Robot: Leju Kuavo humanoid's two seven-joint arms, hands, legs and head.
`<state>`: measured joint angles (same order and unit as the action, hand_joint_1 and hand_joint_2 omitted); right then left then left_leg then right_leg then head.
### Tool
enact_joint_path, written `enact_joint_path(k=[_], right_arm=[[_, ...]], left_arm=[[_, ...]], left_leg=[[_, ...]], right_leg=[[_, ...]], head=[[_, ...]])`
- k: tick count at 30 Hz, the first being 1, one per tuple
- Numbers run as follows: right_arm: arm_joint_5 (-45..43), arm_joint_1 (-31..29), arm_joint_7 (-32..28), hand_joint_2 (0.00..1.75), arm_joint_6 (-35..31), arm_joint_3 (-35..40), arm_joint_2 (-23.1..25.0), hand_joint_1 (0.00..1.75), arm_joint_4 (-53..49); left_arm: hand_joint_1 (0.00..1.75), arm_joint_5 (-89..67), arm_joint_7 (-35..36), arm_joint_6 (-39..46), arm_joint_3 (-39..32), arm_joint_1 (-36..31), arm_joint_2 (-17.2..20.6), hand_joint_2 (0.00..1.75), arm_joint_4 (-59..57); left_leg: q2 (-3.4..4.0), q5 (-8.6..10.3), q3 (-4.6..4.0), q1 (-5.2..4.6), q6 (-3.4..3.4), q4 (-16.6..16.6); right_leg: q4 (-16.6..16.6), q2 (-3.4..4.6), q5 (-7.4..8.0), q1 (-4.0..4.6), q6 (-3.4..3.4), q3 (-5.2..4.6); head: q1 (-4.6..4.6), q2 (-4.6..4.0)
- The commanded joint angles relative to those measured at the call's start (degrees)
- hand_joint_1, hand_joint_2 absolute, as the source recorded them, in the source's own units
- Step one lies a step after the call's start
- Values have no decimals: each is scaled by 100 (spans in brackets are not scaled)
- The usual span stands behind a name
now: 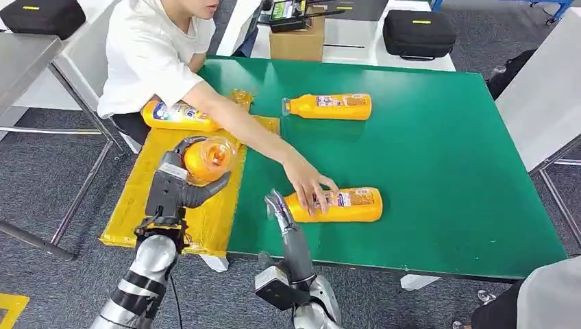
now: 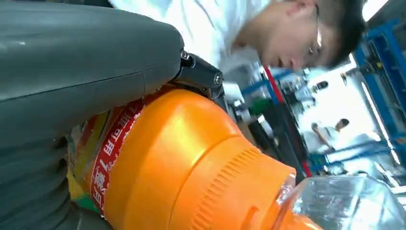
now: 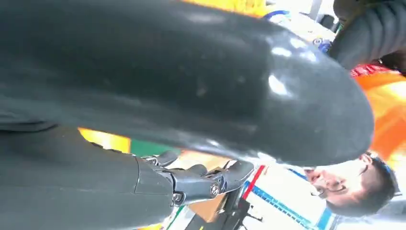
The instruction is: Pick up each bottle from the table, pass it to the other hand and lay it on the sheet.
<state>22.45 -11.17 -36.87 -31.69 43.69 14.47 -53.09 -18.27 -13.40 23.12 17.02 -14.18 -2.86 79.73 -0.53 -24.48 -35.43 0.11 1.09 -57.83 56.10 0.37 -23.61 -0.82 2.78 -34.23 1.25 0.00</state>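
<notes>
Four orange bottles show in the head view, but the largest thing is the green table [image 1: 438,157], with the yellow sheet [image 1: 147,212] laid over its edge at about nine o'clock. A person in a white shirt [image 1: 147,51] sits at eleven o'clock and stretches an arm across, the person's hand [image 1: 308,185] resting on the near bottle [image 1: 342,204], which lies on its side toward seven o'clock of the table's middle. A far bottle [image 1: 329,106] lies on the green at twelve o'clock, and another bottle [image 1: 177,115] lies at the sheet's far end. The left hand [image 1: 175,188] grips the held bottle [image 1: 207,159] above the sheet, fingers wrapped round its body; the left wrist view shows its orange shoulder [image 2: 191,163] and clear cap. The right hand [image 1: 277,204] hovers just beside the near bottle's neck, fingers apart and holding nothing.
</notes>
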Motion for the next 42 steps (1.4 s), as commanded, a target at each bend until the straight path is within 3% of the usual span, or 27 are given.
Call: enact_joint_path(k=[1, 7, 20, 35, 41, 42], right_arm=[[-25, -45, -5, 0, 212, 45, -173, 0, -146], [-57, 191, 45, 0, 529, -45, -310, 0, -564], [-166, 166, 71, 0, 848, -236, -204, 0, -554], [-171, 158, 56, 0, 859, -243, -191, 0, -542], [-232, 147, -17, 0, 902, -298, -141, 0, -487], [-245, 151, -37, 0, 900, -312, -139, 0, -467]], left_arm=[[175, -1325, 274, 120, -289, -528, 178, 175, -976], [175, -2755, 852, -378, -232, -1066, 248, 175, -2244], [175, -4465, 2171, -1000, 51, -2364, -42, 175, -4421], [175, -4495, 2114, -951, 18, -2431, -57, 175, -4581], [175, -4596, 1984, -1631, -7, -2826, -159, 175, -5088], [168, -4474, 1895, -1695, -82, -2842, -196, 175, -5076]], left_leg=[[-4, -7, 25, 3, -5, 5], [-16, -5, 39, 1, -7, 10], [-14, 2, 10, 1, -1, 1], [-2, 1, 7, 0, -1, 0], [-6, 0, 8, 3, -2, -3], [-12, -6, 22, 6, -5, -6]], right_leg=[[-6, -9, -9, 5, -9, 28], [-10, -23, -12, 2, -12, 46], [-3, -18, -5, 1, -5, 16], [-2, -7, -2, 1, -4, 9], [-1, -11, -4, 3, -6, 13], [2, -20, -12, 7, -10, 29]], head=[[-2, 0], [-4, 0], [-2, 0], [-2, 0], [-2, 0], [-2, 0]])
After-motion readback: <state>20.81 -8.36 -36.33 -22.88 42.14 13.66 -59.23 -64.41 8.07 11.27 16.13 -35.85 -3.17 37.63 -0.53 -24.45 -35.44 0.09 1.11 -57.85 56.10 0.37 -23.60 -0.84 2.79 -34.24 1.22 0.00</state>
